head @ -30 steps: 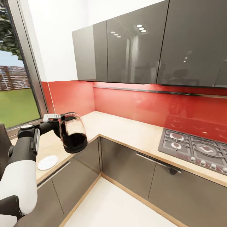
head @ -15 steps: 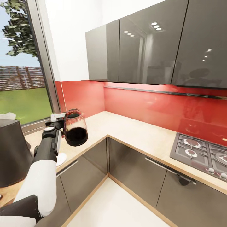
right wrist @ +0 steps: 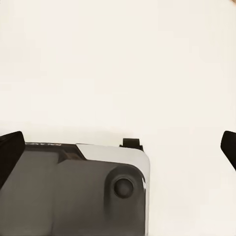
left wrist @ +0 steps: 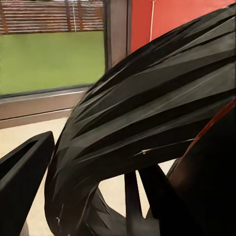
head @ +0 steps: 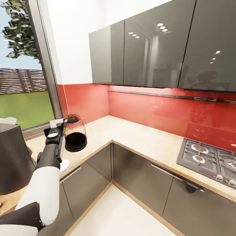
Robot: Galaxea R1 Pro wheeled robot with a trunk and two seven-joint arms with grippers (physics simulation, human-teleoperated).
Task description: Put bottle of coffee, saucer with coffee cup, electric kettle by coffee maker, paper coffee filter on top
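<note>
Here the left tool [head: 60, 125] grips the electric kettle [head: 74, 132] by its black handle, pressed shut on it, and holds it in the air above the tabletop [head: 137, 136]; the kettle sits just in front of the tool, tilted a little, its smoky glass belly dark at the bottom; carried by the handle like this, it likely hangs clear so it can be lowered near the coffee maker [head: 13, 157], the tall dark grey body to the near side of the arm. A white paper coffee filter [head: 8, 120] peeks over the machine's top edge, seemingly already in place; below the tool, a round white saucer [head: 65, 164] lies on the tabletop, partly hidden by the forearm, probably waiting for its cup.

The left wrist camera shows the kettle's [left wrist: 147, 123] black body very close. The right tool's dark fingertips [right wrist: 10, 152] sit at opposite edges of its own camera's picture, spread wide and holding nothing, over pale floor.

Counted: one kettle, one saucer, one filter, one coffee maker, two tools.
</note>
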